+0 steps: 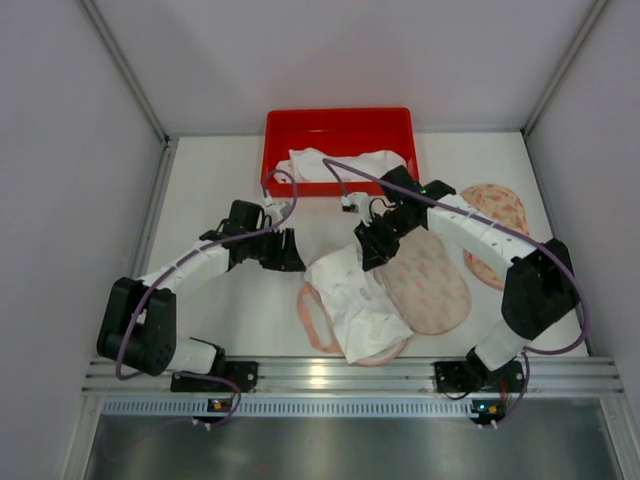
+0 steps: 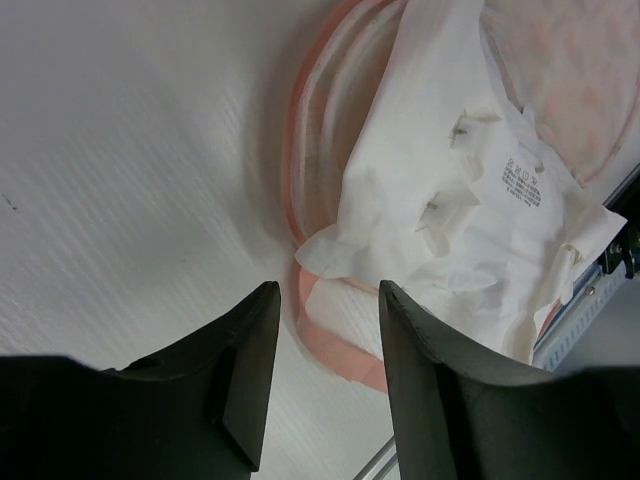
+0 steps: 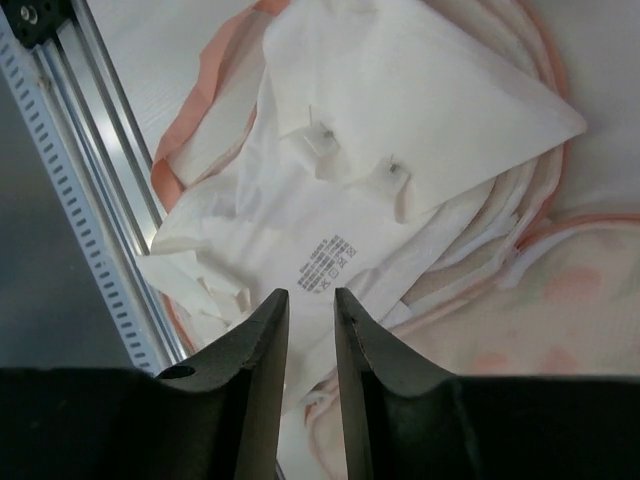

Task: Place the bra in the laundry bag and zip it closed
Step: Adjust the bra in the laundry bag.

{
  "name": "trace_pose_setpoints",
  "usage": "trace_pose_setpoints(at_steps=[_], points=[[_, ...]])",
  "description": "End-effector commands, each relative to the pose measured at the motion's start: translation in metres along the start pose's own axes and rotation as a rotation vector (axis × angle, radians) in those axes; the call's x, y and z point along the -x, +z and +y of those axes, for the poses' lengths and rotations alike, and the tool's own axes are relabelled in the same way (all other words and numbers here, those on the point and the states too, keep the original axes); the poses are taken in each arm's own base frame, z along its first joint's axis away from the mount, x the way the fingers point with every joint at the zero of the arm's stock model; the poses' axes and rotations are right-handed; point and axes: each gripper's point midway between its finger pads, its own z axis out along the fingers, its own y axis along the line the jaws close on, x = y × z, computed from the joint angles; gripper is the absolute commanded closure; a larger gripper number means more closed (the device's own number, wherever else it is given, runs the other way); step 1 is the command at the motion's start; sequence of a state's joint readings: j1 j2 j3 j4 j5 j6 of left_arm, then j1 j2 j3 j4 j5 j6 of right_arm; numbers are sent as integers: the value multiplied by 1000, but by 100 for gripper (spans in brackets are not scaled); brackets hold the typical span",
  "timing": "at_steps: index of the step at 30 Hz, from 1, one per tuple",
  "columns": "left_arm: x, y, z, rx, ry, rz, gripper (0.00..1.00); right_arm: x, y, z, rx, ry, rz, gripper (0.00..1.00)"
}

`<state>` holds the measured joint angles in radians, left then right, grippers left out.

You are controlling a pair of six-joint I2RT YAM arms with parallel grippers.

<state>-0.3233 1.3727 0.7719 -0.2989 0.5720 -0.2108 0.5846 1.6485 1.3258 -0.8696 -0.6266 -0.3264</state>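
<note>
Black fingers of the right hand (image 3: 310,297) stood a narrow gap apart just above the white bra (image 3: 420,110); whether they pinched its fabric could not be told. The bra lay crumpled across the pink-trimmed laundry bag (image 1: 432,285) near the front of the worktop (image 1: 225,300). The left hand (image 2: 325,292) hovered open beside the bag's pink edge, gripping nothing.
</note>
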Motion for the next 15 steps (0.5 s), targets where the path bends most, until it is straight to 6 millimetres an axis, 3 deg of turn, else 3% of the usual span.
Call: trace_pose_setpoints(at_steps=[1,4,7,10,15], points=[[-20,5,-1,-35,-81,68,50,-36,-10,7,0,-27,86,73],[-30,8,7,-4,-98,86,50,-45,-24,-19,-103,62,64,67],[-38,9,14,26,-94,119,51,-58,-47,-58,-199,207,28,53],[-45,12,22,53,-97,146,52,-85,-76,-101,-311,358,15,42],[-49,19,22,27,-125,179,55,-121,-86,-137,-438,421,91,42]])
